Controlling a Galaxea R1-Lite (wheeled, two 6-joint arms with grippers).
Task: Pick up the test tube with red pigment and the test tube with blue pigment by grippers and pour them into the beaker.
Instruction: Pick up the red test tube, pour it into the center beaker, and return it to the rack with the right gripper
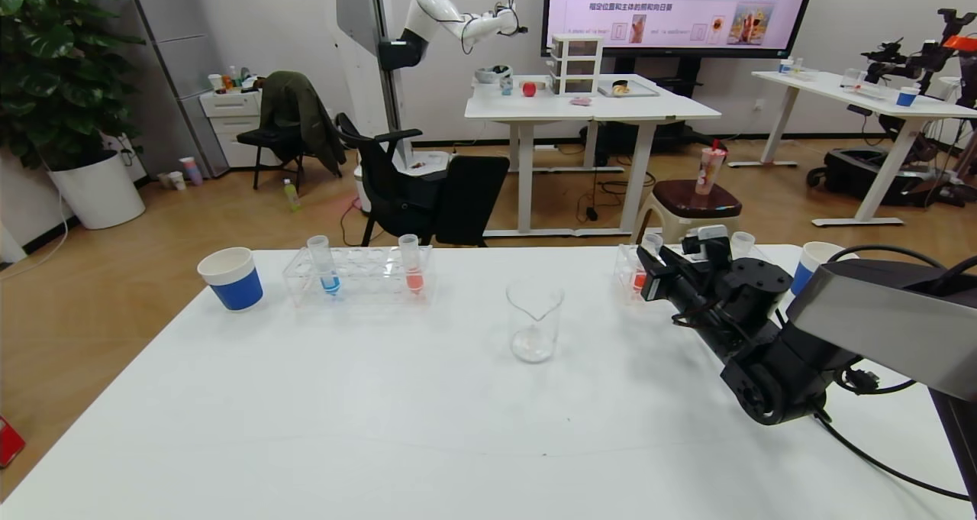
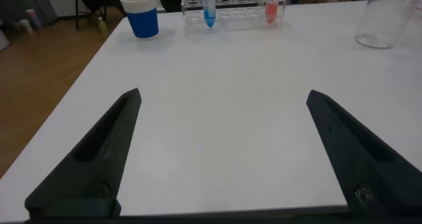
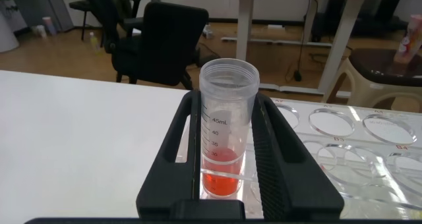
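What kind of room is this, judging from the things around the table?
Most likely a robotics lab or office test room. A white humanoid robot stands at the back, a large wall screen shows slides, and white desks with office chairs fill the wooden floor.

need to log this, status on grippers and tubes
Right gripper shut on red tube, in its rack. Left gripper open, low over table. Blue tube racked; beaker unobstructed.

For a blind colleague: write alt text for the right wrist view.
The right gripper is shut on the test tube with red pigment, which stands upright in a clear rack on the white table. A black chair stands behind.
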